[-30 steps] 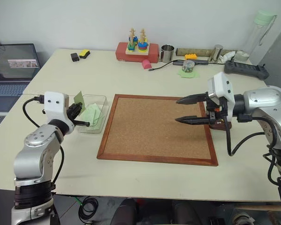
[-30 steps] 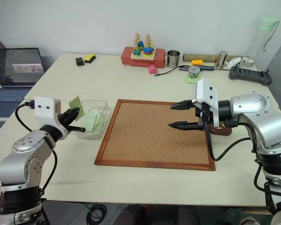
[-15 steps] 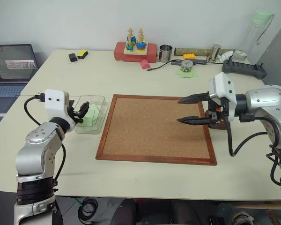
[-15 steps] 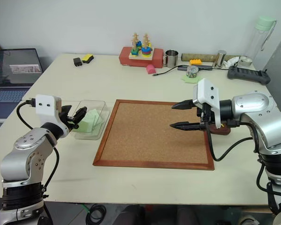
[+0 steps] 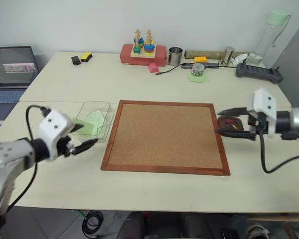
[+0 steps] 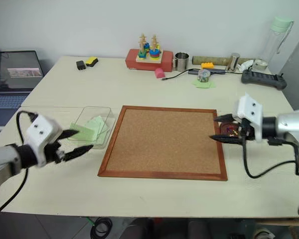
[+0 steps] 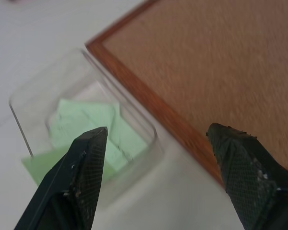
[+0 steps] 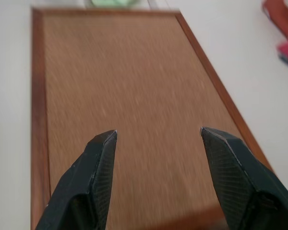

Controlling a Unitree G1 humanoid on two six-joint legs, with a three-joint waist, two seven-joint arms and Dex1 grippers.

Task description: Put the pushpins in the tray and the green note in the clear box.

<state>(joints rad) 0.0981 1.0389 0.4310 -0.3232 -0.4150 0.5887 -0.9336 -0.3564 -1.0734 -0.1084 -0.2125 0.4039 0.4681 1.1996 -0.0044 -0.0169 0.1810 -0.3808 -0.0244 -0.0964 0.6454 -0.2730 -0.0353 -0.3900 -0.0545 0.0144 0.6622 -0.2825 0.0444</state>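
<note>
two grippers are empty and you see both with fingers apart: the left gripper (image 5: 83,137) beside the clear box (image 5: 107,105), the right gripper (image 5: 225,122) at the tray (image 5: 230,122). the green note (image 5: 93,123) lies inside the clear box, left of the corkboard (image 5: 164,136).

Left tool (image 5: 84,137) has let go of the green note (image 5: 92,123), which now lies in the clear box (image 5: 107,105); tool drawn back, fingers apart. Right tool (image 5: 228,121) withdrawn off corkboard (image 5: 164,134) toward the tray (image 5: 230,122).
</note>
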